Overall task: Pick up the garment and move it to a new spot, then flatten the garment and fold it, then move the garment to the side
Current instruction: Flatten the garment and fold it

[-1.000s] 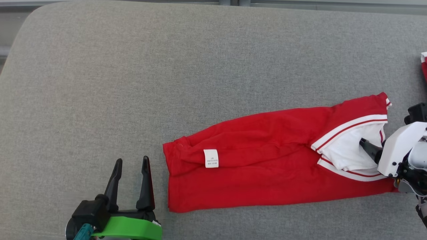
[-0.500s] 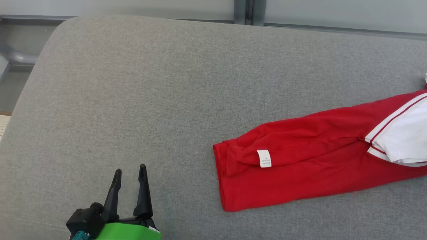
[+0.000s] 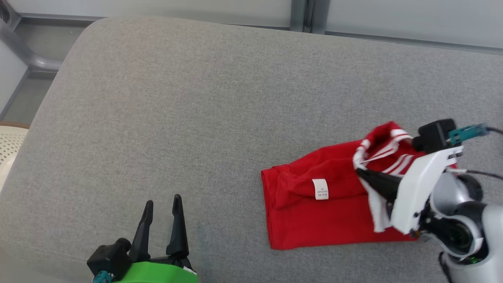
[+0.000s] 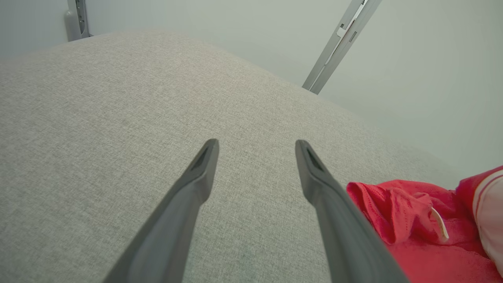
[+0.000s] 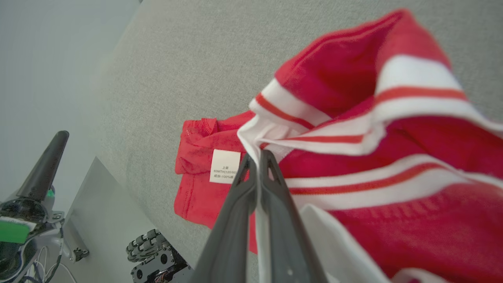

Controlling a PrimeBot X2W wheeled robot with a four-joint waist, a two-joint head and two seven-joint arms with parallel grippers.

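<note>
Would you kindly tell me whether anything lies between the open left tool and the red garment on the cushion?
Nothing visible does. Just grey cushion lies between the left tool and the red garment, whose near hem faces that tool. The right tool is shut on the garment's white-striped end.

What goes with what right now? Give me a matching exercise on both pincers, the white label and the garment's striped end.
Things:
1. left pincer
2. right pincer
3. white label
4. striped end

States:
A. bunched and raised
B. open over bare cushion
C. shut on the garment
D. lying on the flat red part

Pairs: 1-B, 2-C, 3-D, 4-A
</note>
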